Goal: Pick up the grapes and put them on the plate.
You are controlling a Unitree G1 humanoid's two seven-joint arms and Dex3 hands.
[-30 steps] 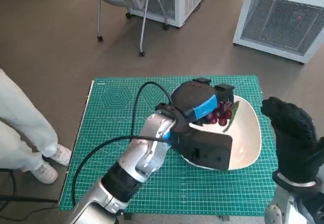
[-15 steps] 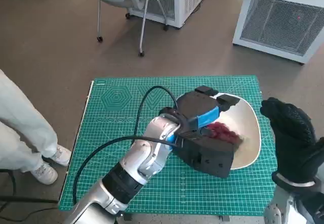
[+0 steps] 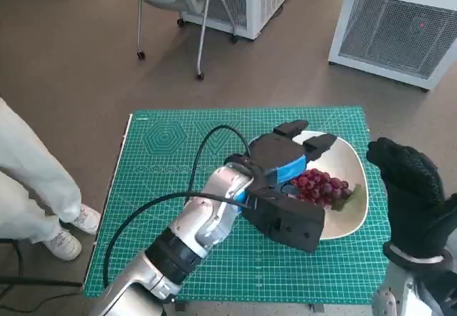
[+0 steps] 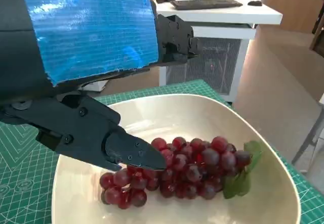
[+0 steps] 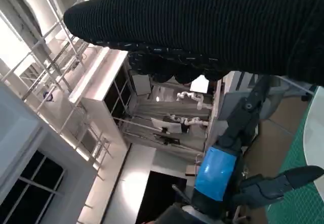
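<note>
Your bunch of dark red grapes (image 3: 323,187) lies in the cream rounded-square plate (image 3: 355,166), which sits near the right edge of the green cutting mat on the worktop (image 3: 164,187). The left wrist view shows what the head view hides: the black, blue-taped left hand (image 3: 289,160) has its fingers (image 4: 129,153) spread, one tip touching the bunch (holding nothing). Your gloved right hand (image 3: 410,184) hovers beyond the mat's right edge; you cannot tell its fingers' state.
</note>
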